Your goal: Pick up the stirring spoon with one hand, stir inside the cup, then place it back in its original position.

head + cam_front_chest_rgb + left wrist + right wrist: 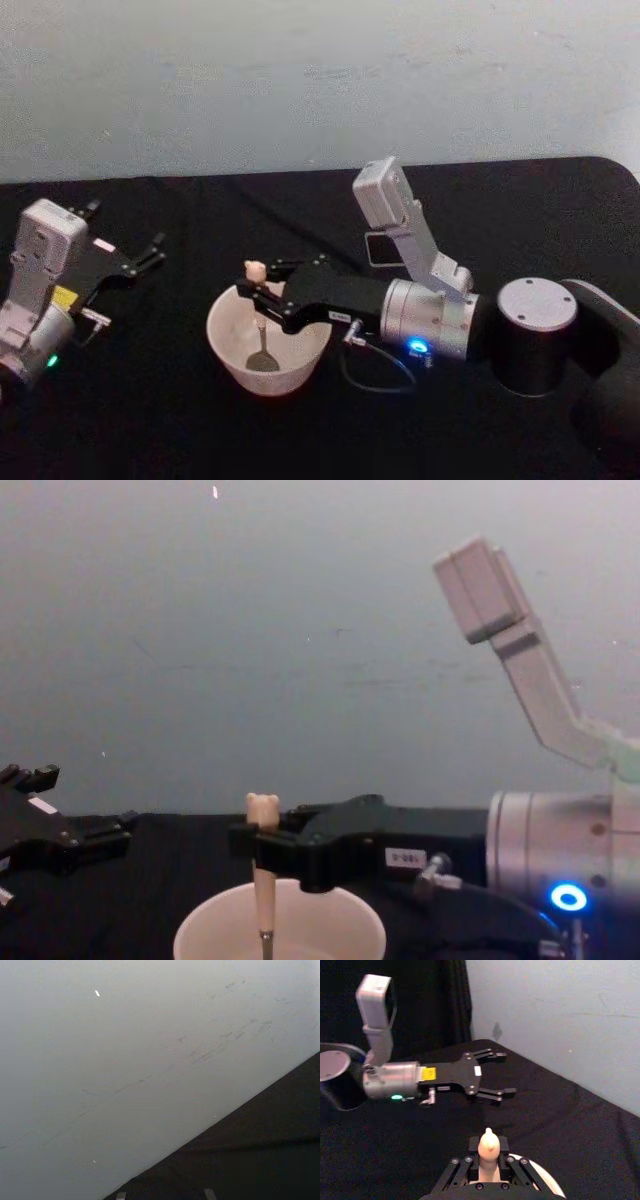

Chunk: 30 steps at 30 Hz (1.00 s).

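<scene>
Cream cup point(290, 375) with stirring spoon point(261, 335) upright inside, pinched by right gripper point(258, 292). Spoon bowl seen from head, walled off from chest. Left gripper point(507, 1073) open, far left.

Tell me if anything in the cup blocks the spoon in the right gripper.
Nothing visible does. The right gripper is shut on the spoon, which hangs upright inside the cup with its bowl near the bottom. I see nothing else in the cup. The left gripper sits open, apart on the left.
</scene>
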Each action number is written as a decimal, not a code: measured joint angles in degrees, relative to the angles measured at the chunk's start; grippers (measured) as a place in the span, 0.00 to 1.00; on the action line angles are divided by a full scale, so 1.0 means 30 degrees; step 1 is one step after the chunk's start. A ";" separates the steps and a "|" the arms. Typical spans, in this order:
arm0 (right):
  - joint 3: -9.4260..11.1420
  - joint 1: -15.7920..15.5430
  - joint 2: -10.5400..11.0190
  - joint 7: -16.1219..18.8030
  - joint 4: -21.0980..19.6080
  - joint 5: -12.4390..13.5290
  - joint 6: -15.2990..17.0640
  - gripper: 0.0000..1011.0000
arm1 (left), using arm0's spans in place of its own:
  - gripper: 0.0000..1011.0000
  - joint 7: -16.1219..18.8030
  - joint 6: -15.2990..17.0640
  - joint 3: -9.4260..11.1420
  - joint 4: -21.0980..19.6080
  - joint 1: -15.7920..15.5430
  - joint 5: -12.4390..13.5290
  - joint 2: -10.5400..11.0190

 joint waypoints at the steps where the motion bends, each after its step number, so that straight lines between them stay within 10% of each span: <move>1: 0.0044 0.0047 -0.0096 -0.0055 0.0109 -0.0029 0.0025 0.21 | 0.99 0.0000 -0.0001 0.0000 -0.0001 0.0000 0.0000 0.0000; 13: 0.1016 0.0498 -0.0980 -0.0812 0.1322 -0.0308 0.0272 0.21 | 0.99 0.0000 -0.0001 -0.0001 0.0001 0.0000 0.0000 0.0000; 30: 0.2134 -0.0724 0.0731 -0.0346 -0.0624 0.0341 0.1058 0.21 | 0.99 0.0001 0.0000 -0.0001 0.0000 0.0000 0.0000 0.0000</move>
